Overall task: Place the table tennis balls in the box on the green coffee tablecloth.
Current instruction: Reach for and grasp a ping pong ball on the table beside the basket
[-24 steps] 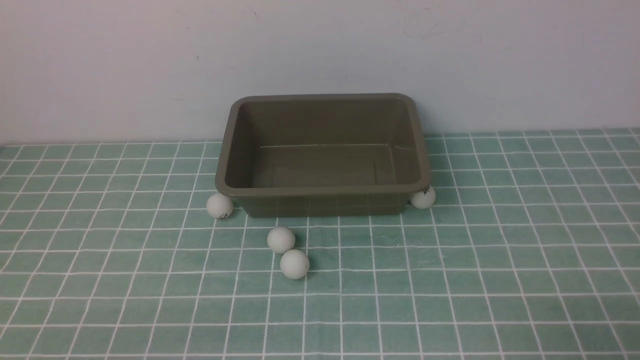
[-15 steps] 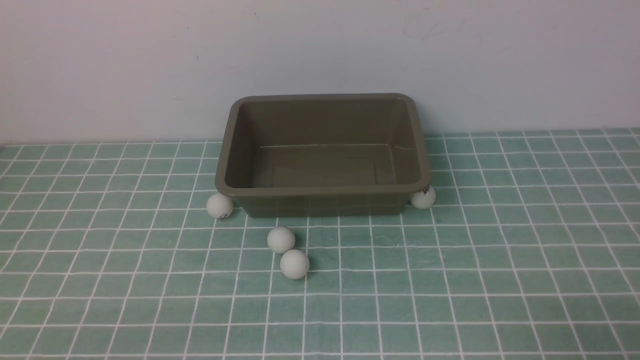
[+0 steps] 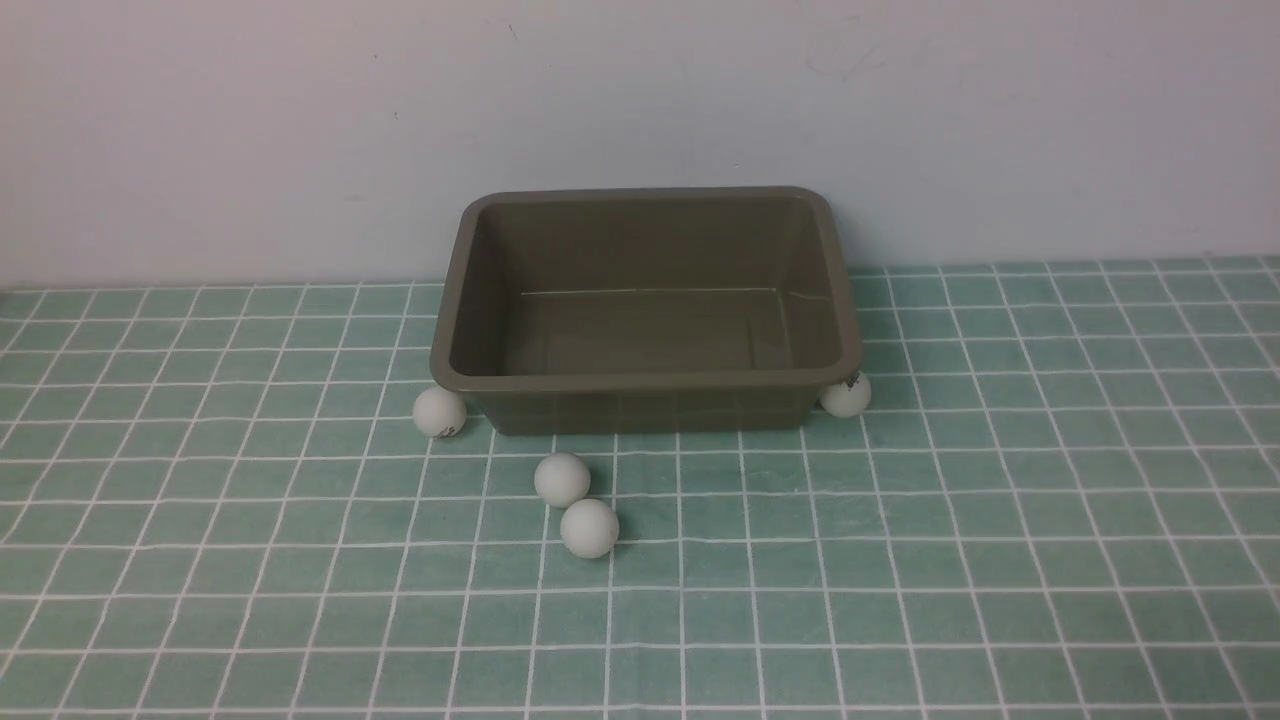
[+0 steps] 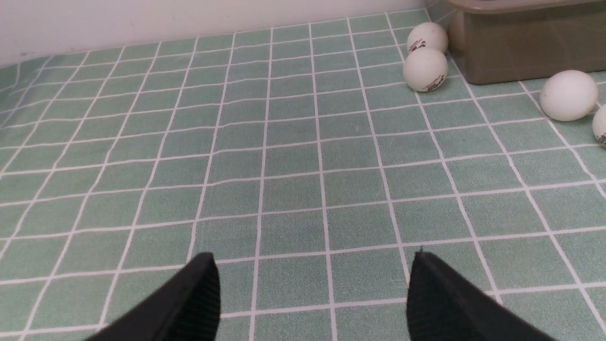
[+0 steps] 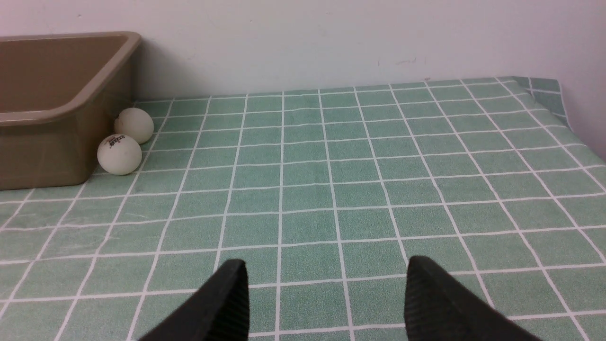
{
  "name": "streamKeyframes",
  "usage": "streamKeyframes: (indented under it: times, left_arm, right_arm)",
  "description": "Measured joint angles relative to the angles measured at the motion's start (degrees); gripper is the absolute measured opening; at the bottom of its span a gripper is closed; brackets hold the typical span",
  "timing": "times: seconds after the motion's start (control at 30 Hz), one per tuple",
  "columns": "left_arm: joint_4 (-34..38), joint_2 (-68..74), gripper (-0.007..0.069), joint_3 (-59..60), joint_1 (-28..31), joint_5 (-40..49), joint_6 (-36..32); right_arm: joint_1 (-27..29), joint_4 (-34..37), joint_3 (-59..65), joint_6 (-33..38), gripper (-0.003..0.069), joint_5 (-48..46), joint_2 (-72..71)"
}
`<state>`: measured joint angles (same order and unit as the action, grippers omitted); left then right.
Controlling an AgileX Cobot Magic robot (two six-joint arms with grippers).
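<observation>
Front view: 4 table tennis balls (image 3: 589,527) on tablecloth (image 3: 1000,500), outside box (image 3: 650,381).

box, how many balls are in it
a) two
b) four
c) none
c, the box shows only its bare floor in the front view, and every ball in sight lies outside it on the cloth
</observation>
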<state>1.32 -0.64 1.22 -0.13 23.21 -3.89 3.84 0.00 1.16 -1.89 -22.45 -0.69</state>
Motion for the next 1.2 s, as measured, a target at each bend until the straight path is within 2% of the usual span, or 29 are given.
streamKeyframes:
  times: [0.37, 0.57, 0.7, 1.0, 1.2]
  left_arm:
    - [0.0, 0.0, 0.0478, 0.0, 0.0, 0.0, 0.0]
    - [0.0, 0.0, 0.0478, 0.0, 0.0, 0.0, 0.0]
    - [0.0, 0.0, 0.0478, 0.0, 0.0, 0.0, 0.0]
    - [0.0, 0.0, 0.0478, 0.0, 0.0, 0.0, 0.0]
    - [0.0, 0.0, 0.0478, 0.0, 0.0, 0.0, 0.0]
  right_arm:
    - [0.0, 0.0, 0.0, 0.0, 0.0407, 0.1, 0.0]
    - [0.0, 3.3, 0.3, 0.0, 0.0407, 3.7, 0.0]
    - [0.0, 5.4, -5.0, 0.0, 0.0407, 3.4, 0.0]
    - [0.0, 6.0, -25.7, 0.1, 0.0407, -10.5, 1.9]
    - [0.0, 6.0, -33.4, 0.1, 0.0407, -16.5, 2.9]
